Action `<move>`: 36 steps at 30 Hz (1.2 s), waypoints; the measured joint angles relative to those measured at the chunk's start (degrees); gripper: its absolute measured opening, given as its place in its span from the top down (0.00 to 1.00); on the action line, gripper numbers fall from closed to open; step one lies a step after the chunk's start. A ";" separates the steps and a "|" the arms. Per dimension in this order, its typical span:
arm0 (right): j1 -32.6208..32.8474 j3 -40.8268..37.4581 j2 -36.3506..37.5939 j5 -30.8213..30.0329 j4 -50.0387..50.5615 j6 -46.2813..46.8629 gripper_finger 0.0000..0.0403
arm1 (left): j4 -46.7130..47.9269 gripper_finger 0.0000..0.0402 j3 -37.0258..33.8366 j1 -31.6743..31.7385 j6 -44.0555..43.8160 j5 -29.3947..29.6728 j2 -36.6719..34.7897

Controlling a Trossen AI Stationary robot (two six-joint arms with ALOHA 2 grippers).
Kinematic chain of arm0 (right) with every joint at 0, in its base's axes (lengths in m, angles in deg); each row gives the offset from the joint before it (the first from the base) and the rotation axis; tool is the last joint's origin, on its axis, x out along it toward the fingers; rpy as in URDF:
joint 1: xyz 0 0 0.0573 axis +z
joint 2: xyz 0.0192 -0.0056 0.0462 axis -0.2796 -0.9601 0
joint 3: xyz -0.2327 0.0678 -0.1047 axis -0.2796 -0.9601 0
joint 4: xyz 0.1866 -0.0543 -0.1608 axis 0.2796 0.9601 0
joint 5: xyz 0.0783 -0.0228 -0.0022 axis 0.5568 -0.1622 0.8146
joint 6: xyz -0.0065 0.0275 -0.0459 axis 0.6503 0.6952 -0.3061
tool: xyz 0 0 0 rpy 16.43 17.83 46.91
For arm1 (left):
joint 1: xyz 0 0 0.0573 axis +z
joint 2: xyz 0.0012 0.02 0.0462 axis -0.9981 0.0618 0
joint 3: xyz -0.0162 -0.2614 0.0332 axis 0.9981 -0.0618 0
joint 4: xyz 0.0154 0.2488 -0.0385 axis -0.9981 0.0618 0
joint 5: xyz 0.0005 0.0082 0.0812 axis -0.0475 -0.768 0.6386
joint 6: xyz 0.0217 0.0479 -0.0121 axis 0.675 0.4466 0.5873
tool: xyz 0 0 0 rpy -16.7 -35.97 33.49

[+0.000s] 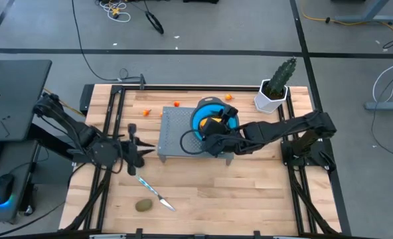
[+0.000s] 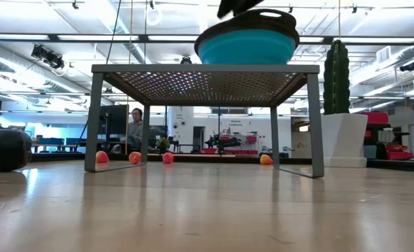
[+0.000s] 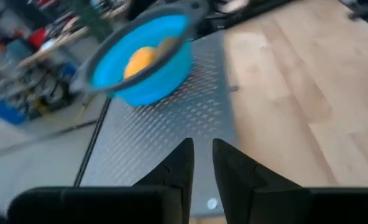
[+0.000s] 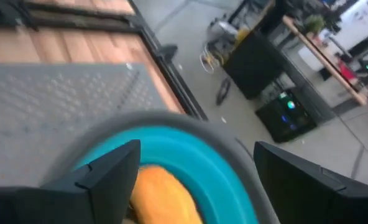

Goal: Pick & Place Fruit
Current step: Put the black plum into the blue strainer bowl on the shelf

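Note:
A yellow-orange oval fruit (image 1: 214, 124) lies inside the round blue bowl (image 1: 213, 117), which stands on a grey perforated stand (image 1: 176, 136). My right gripper (image 1: 214, 137) hangs open just over the bowl; in its wrist view the fruit (image 4: 162, 194) lies below, between its spread fingers, and I see no touch. My left gripper (image 1: 138, 150) hovers slightly open and empty at the stand's left edge, pointing toward the bowl (image 3: 148, 59). An olive-brown oval (image 1: 143, 206) rests on the table near its near edge. Tiny orange pieces (image 1: 176, 103) lie by the far edge.
A slim knife (image 1: 155, 192) with a light blue handle lies on the table near the olive fruit. A cactus in a white pot (image 1: 274, 89) stands at the far right corner. Bare wood shows to the stand's near side. A person (image 2: 133, 127) sits far behind the table.

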 joint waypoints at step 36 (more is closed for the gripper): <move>8.23 -4.31 1.30 24.55 -13.15 7.35 0.20 | 25.66 0.27 -8.22 0.06 -55.72 -10.90 8.32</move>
